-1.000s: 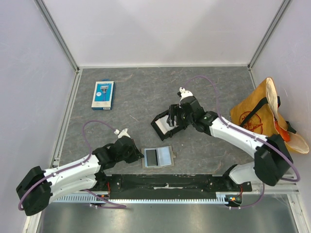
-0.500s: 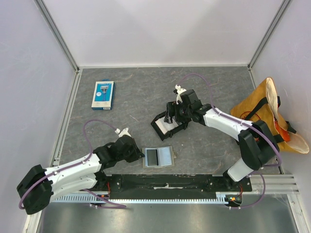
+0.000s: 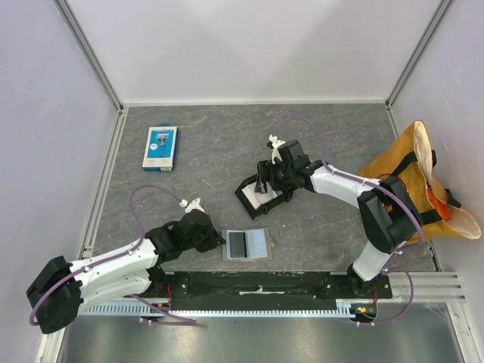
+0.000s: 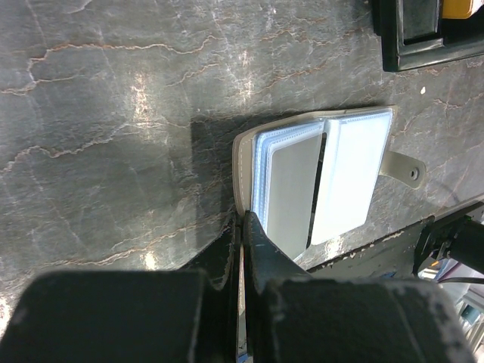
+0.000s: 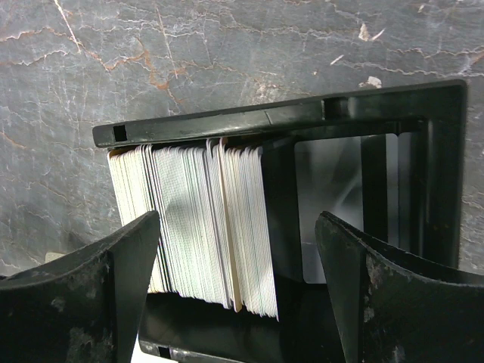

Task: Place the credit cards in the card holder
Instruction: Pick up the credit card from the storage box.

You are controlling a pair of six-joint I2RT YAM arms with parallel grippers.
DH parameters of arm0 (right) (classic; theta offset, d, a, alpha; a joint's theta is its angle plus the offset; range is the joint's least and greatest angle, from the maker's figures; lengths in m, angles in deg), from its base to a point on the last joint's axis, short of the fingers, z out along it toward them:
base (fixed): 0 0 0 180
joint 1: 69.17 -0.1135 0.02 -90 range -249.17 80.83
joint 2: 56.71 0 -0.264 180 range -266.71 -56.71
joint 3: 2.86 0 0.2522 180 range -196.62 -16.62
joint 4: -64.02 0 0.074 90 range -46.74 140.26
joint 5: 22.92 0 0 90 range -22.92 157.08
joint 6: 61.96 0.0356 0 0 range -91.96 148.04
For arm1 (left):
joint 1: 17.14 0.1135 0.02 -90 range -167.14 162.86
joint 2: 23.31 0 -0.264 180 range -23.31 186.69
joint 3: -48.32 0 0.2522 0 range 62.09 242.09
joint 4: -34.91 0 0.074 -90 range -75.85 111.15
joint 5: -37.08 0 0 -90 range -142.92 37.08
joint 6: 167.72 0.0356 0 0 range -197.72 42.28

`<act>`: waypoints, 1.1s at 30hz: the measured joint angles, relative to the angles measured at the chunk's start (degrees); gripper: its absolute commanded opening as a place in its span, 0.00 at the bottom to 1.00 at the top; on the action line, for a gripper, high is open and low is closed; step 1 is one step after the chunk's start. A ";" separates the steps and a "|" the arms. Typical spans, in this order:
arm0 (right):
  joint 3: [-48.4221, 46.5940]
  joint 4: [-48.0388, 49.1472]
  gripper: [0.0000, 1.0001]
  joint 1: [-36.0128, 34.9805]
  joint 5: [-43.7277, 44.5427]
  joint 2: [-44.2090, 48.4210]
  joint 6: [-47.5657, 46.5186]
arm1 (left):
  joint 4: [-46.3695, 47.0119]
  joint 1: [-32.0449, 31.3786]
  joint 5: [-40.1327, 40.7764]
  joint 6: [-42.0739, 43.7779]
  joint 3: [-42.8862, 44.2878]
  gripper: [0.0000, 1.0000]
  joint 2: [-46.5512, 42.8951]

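Over the black tray (image 5: 302, 113), the right gripper (image 5: 234, 227) has been spread wider and brought astride the stacked credit cards (image 5: 189, 219); none is yet gripped; the left gripper (image 4: 243, 227), pressed together, is kept at the open card holder's (image 4: 318, 181) edge.

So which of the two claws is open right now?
The right gripper: its jaws stand wide apart over the credit cards in the black tray. The left gripper is pinched shut by the card holder.
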 measured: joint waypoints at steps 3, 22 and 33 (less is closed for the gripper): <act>-0.22 0.33 0.91 0.07 -0.92 -0.85 -0.33 | 0.00 0.00 0.00 0.02 0.00 0.02 0.13; -0.37 0.79 0.73 1.90 -8.04 -1.33 -0.39 | 0.04 0.00 -0.02 0.46 0.48 0.02 1.86; -0.37 0.83 0.59 2.86 -8.74 -1.33 -0.39 | 0.07 0.00 -0.11 0.46 0.48 0.02 1.88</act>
